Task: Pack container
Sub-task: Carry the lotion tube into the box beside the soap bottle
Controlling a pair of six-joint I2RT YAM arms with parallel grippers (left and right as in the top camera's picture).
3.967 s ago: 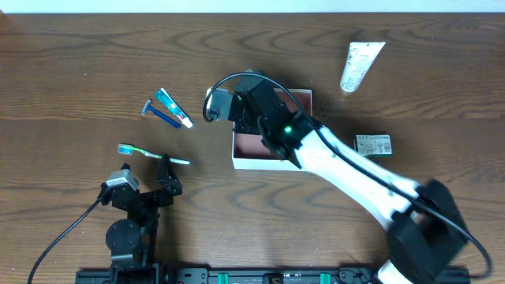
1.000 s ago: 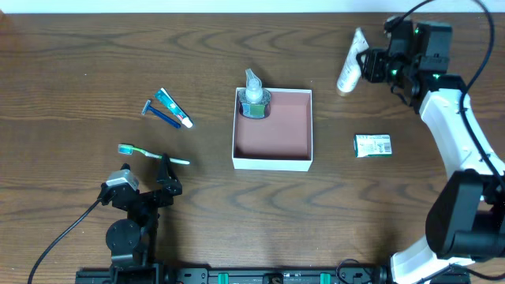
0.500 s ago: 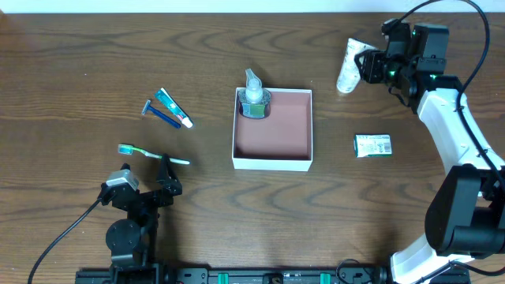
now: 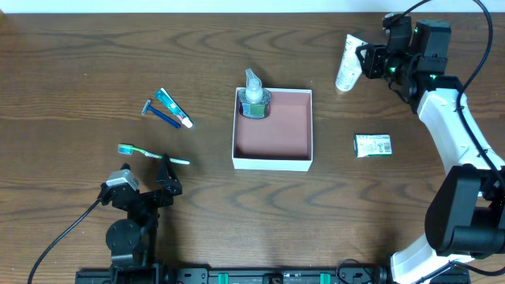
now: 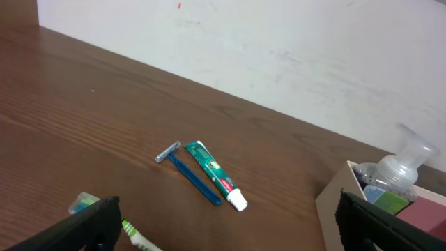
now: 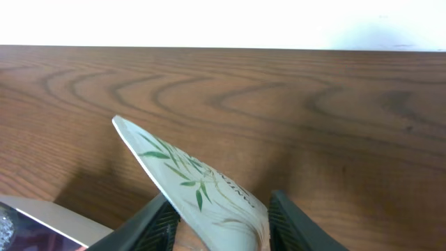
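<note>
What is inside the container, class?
One clear pump bottle stands in the container's far left corner; the remaining pink-brown floor is bare. The bottle hides the floor beneath it.

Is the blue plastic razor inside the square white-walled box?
No, the blue plastic razor lies on the wooden table, left of the square white-walled box, beside a small green toothpaste tube.

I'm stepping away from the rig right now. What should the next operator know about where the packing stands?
The container holds the pump bottle in its far left corner; that part is done.
The left gripper is open and empty, near the toothbrush.
The right gripper is shut on the white tube.
To pack: white tube, toothpaste, razor, toothbrush, small packet.
</note>
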